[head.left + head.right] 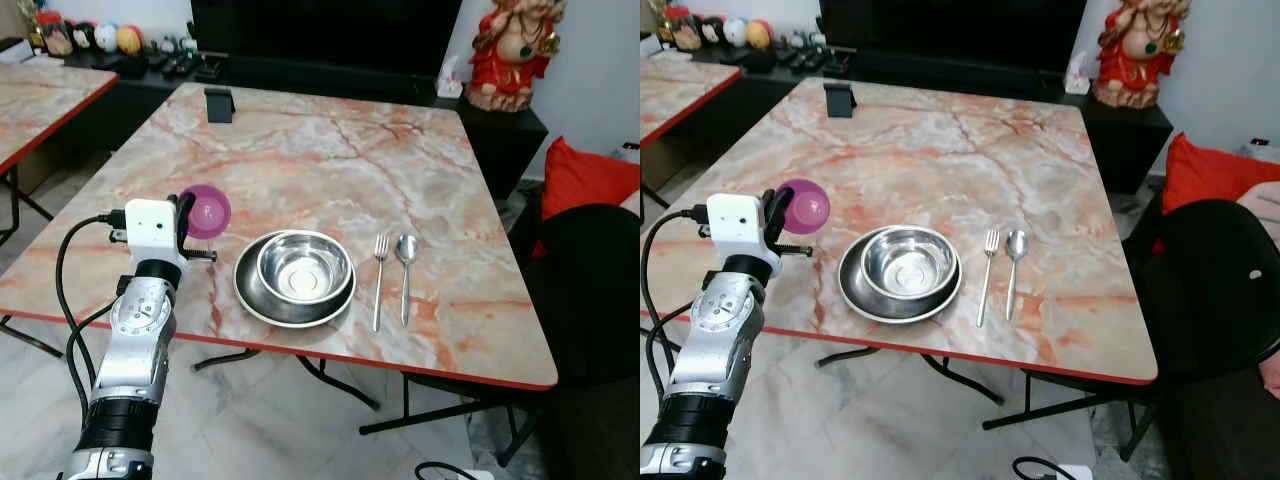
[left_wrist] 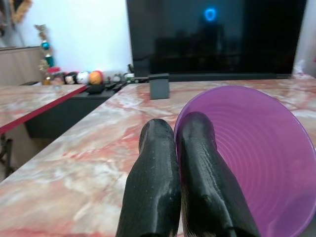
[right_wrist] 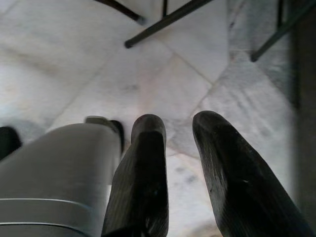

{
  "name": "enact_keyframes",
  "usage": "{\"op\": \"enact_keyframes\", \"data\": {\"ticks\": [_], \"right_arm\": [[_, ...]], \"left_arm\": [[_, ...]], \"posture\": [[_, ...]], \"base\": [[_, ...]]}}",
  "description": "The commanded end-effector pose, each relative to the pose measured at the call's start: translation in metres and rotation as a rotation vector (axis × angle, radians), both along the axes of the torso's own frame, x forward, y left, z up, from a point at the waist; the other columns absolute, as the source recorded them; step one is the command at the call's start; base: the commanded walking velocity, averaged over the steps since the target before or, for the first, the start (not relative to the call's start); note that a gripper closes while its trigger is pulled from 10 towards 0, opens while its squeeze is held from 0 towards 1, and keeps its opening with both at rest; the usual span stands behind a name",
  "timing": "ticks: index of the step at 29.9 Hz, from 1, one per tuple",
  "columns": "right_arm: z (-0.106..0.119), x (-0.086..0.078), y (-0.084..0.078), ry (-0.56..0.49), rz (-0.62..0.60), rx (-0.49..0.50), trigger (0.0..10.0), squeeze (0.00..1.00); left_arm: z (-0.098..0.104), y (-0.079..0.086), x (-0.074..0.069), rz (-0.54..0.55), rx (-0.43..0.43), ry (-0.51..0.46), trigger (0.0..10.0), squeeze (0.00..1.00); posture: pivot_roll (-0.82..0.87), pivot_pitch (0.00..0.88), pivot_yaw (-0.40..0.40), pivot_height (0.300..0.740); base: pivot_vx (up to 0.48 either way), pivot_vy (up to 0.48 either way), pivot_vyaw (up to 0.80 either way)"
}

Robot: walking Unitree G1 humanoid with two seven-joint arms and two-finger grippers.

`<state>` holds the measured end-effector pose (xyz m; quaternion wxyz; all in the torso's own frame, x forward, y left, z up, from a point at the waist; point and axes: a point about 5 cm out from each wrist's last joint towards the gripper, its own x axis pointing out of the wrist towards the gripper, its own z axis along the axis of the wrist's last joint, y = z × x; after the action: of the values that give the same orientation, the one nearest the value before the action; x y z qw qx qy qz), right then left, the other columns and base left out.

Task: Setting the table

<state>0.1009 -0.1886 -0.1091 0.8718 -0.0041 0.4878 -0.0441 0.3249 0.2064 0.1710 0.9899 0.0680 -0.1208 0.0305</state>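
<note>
While the left arm reaches over the near edge, the scene reads as follows.

Tables: two marble-patterned tables with red edging; the main table (image 1: 330,160) fills the middle, the second table (image 1: 40,95) stands at the far left.
Television: one dark screen (image 1: 320,30) behind the far edge of the main table.
Chair: one black chair (image 1: 1220,290) at the robot's right of the table, with one red cushion (image 1: 585,175) behind it.
Figurine: one red-robed statue (image 1: 512,50) on the low cabinet, far right.
Plate: one steel plate (image 1: 250,295) near the front edge, carrying the bowl.
Bowl: one steel bowl (image 1: 304,268) sits inside the plate; nothing shows in it.
Cup: one purple cup (image 1: 207,211), tipped on its side above the table just left of the plate, mouth facing the wrist camera; its inside looks bare.
Cutlery: one fork (image 1: 379,280) and one spoon (image 1: 405,272), side by side just right of the plate, apart from it.
Stand: one small dark stand (image 1: 219,103) at the far edge.
Left gripper (image 2: 175,148): fingers clenched on the cup's rim, one outside, one inside.
Right gripper (image 3: 180,148): fingers parted, grasping nothing, hanging over the tiled floor (image 3: 98,59) beside table legs.
</note>
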Motion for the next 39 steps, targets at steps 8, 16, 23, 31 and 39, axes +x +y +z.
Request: {"op": "enact_keyframes", "data": {"ticks": [8, 16, 23, 31, 39], "right_arm": [[-0.001, -0.001, 0.004, 0.007, -0.005, 0.011, 10.0, 0.00], [-0.001, -0.001, 0.005, 0.015, -0.001, 0.011, 10.0, 0.00], [-0.001, 0.000, 0.005, 0.015, 0.003, 0.008, 10.0, 0.00], [-0.001, 0.001, 0.005, 0.018, 0.014, 0.008, 10.0, 0.00], [-0.001, 0.003, 0.004, 0.019, 0.026, 0.006, 10.0, 0.00]], "left_arm": [[0.012, 0.004, 0.006, -0.027, 0.001, -0.015, 10.0, 0.00], [0.006, 0.001, 0.009, -0.063, -0.001, 0.028, 10.0, 0.00], [0.010, -0.003, 0.011, -0.106, -0.035, 0.029, 10.0, 0.00], [0.023, -0.006, 0.014, -0.188, -0.179, 0.045, 10.0, 0.00], [0.030, -0.009, 0.027, -0.261, -0.177, 0.268, 10.0, 0.00]], "posture": [[0.08, 0.000, -0.067, 0.740], [0.08, 0.000, -0.063, 0.740], [0.08, 0.000, -0.063, 0.740], [0.08, 0.000, -0.066, 0.740], [0.09, 0.000, -0.074, 0.740]], "base": [[0.137, 0.000, 0.00], [0.299, 0.000, -0.24], [0.268, 0.000, 0.00], [0.000, 0.000, 0.00], [0.000, 0.000, 0.00]]}}
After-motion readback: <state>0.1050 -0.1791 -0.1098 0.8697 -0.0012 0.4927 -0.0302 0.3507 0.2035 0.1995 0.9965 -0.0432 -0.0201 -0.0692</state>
